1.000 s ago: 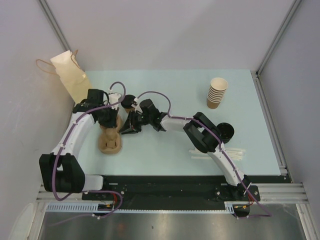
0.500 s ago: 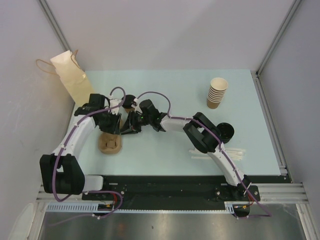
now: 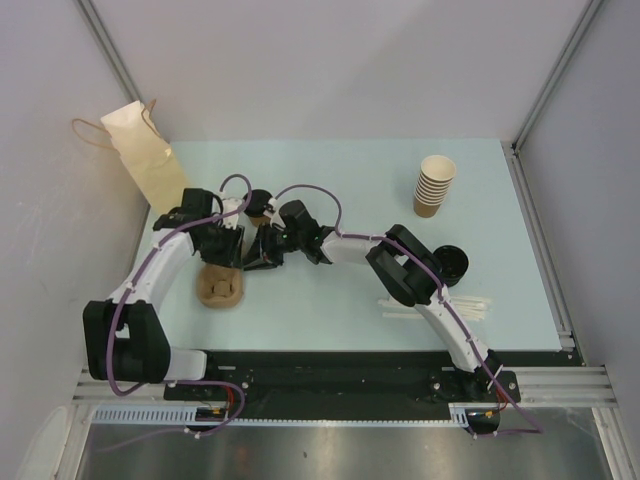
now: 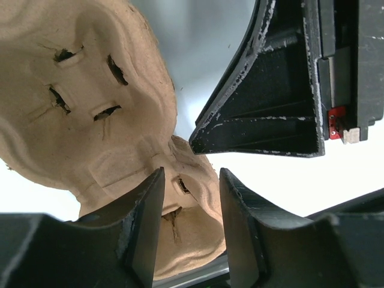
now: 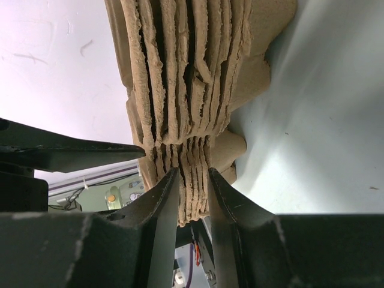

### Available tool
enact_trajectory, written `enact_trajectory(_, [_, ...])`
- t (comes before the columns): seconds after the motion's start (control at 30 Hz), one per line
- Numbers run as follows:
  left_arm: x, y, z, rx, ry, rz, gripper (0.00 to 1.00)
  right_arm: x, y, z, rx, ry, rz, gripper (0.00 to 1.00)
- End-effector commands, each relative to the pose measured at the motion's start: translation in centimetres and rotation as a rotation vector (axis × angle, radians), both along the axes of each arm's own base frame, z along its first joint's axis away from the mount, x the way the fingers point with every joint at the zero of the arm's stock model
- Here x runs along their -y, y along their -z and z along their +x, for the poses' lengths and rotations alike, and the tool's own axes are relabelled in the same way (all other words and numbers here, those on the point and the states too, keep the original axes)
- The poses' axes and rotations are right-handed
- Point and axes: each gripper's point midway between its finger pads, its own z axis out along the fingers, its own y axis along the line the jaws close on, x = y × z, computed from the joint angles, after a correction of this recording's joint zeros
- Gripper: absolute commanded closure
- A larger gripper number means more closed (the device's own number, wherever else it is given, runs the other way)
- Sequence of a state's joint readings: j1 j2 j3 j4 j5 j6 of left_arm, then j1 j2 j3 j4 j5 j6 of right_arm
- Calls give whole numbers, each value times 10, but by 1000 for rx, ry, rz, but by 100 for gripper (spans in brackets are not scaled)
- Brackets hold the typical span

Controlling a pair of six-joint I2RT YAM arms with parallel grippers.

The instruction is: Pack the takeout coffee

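Observation:
The takeout coffee (image 3: 259, 204), a small tan cup with a black lid, stands on the table just behind both grippers. A stack of tan pulp cup carriers (image 3: 220, 287) lies in front of it. My right gripper (image 3: 256, 260) is shut on the edge of that stack (image 5: 180, 72), with several layers pinched between its fingers (image 5: 193, 180). My left gripper (image 3: 224, 258) is over the stack, and its jaws (image 4: 192, 180) are open with a lobe of the top carrier (image 4: 90, 108) showing in the gap. The right gripper's black finger (image 4: 270, 102) is close beside it.
A tan paper bag (image 3: 145, 155) with handles leans at the back left wall. A stack of lidless tan cups (image 3: 433, 186) stands at the back right. Black lids (image 3: 452, 262) and white straws (image 3: 440, 308) lie by the right arm.
My left gripper has come down a little and toward the front. The right gripper has kept its hold.

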State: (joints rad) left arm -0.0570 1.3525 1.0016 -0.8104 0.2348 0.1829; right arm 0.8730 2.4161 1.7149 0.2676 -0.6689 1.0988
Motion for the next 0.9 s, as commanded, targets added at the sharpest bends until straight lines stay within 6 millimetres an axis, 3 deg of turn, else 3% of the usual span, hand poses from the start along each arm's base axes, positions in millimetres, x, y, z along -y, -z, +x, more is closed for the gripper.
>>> enact_trajectory(0.0, [2,2,7,14,-14,-1,55,-4,-18,0,49,0,42,70])
enact_trajectory(0.33, [0,9,5,-12,-23,14,59,-4,-18,1,50,1,43,70])
enact_trajectory(0.67, [0,-4,2,15,-30,9,99,-4,-20,1,55,0,46,70])
enact_trajectory(0.87, [0,-21,4,55,-35,1,100,-4,-25,2,62,-1,55,70])
